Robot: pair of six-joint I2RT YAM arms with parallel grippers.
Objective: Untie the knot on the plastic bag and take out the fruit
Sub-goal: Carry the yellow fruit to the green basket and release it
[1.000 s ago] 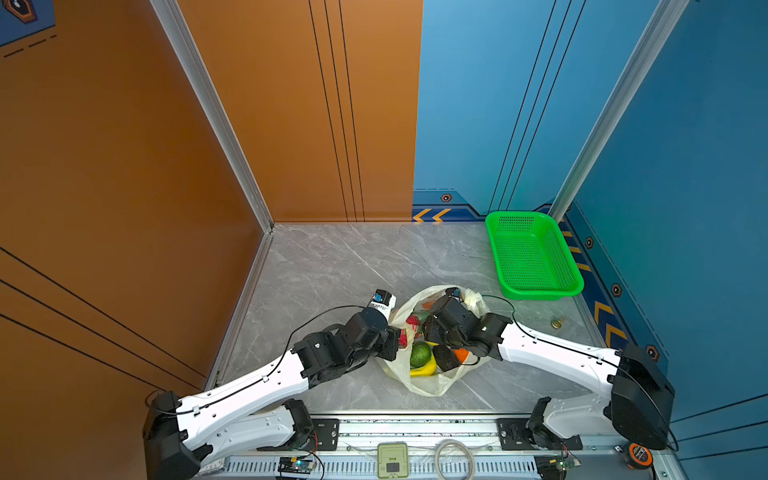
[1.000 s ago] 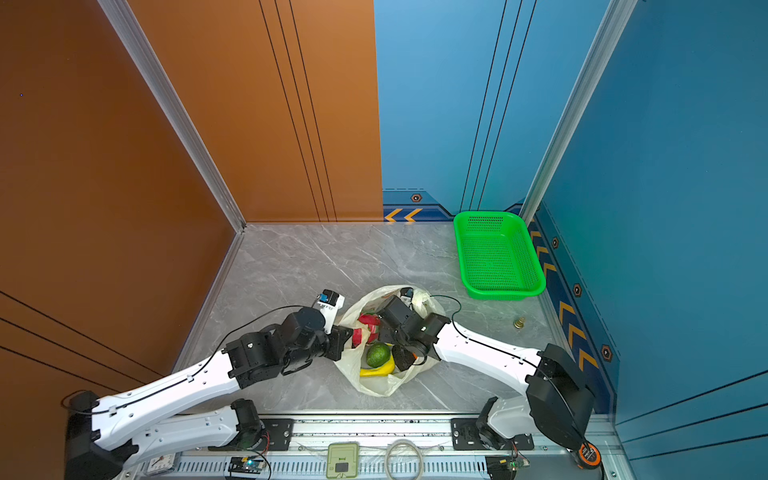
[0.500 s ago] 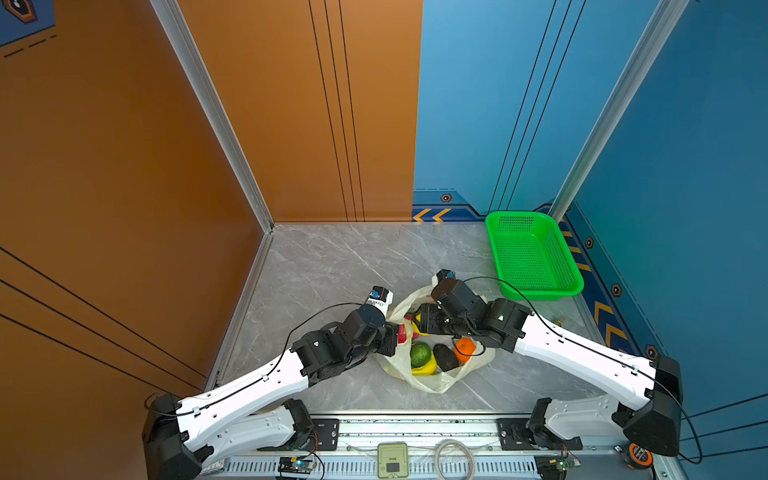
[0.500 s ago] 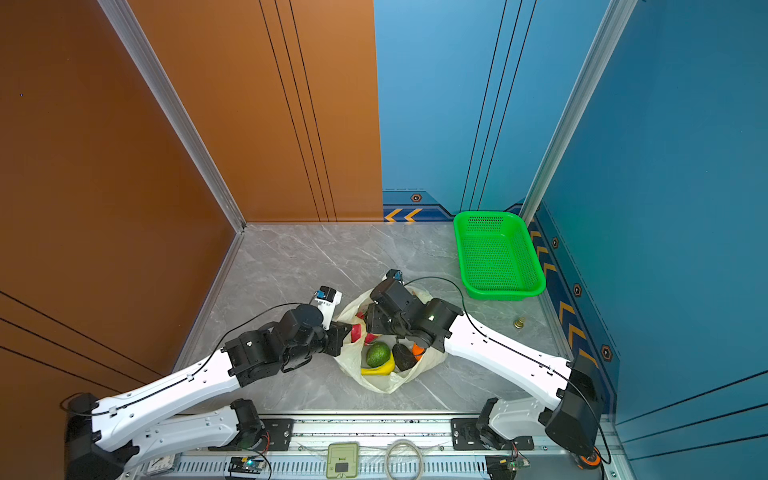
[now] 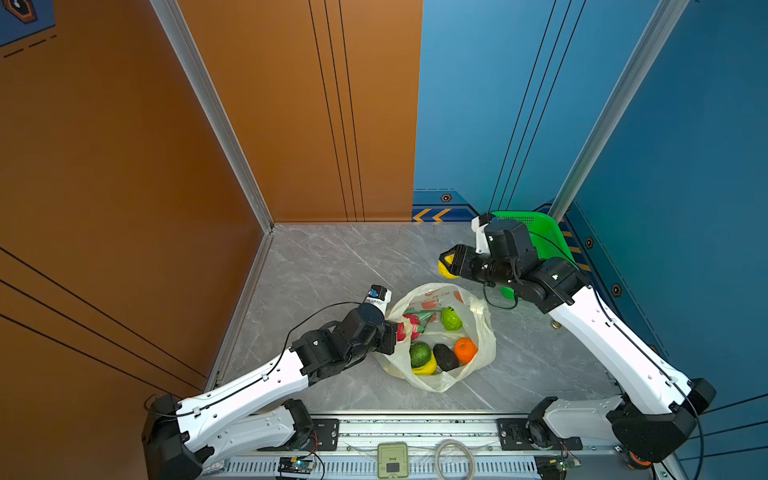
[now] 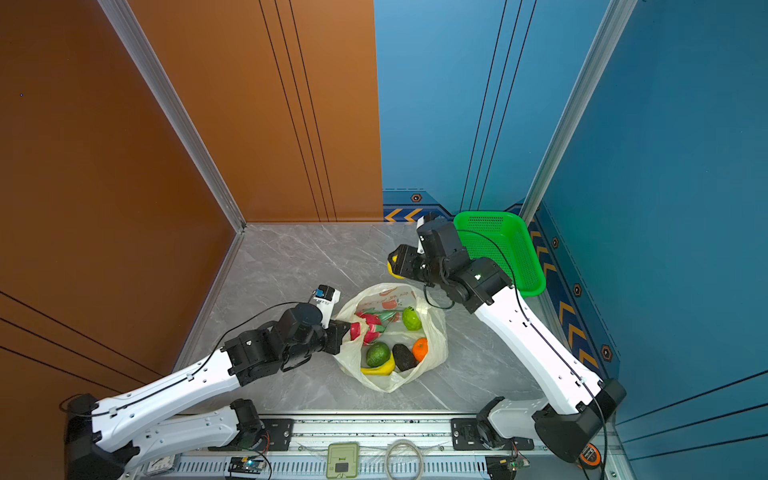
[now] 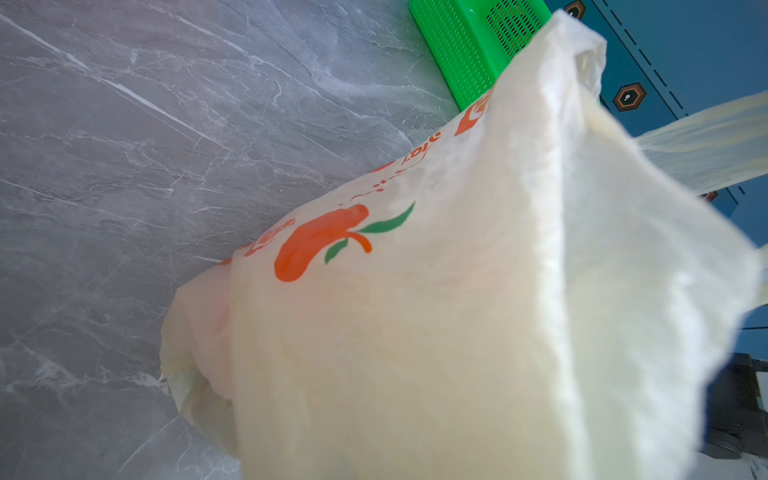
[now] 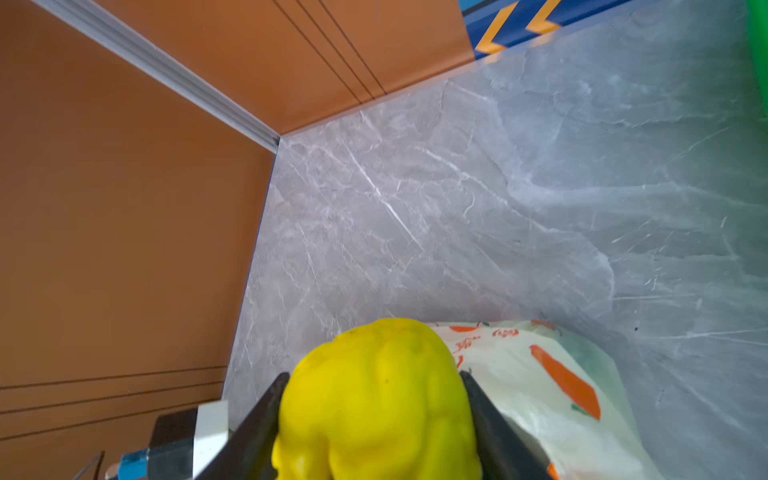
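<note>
Yellow fruit [image 8: 376,399] — between right fingers [image 8: 492,419]

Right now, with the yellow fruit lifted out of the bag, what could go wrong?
The yellow fruit is clamped only by its sides in the right hand, above the table; it could slip and roll away. The left hand pinches the plastic bag by its thin rim; a pull might tear it or spill the orange.

right claw [image 5: 448,263] | out of plastic bag [image 5: 484,332], now raised behind it | yellow citrus [image 8: 374,399] came along, clamped
</note>
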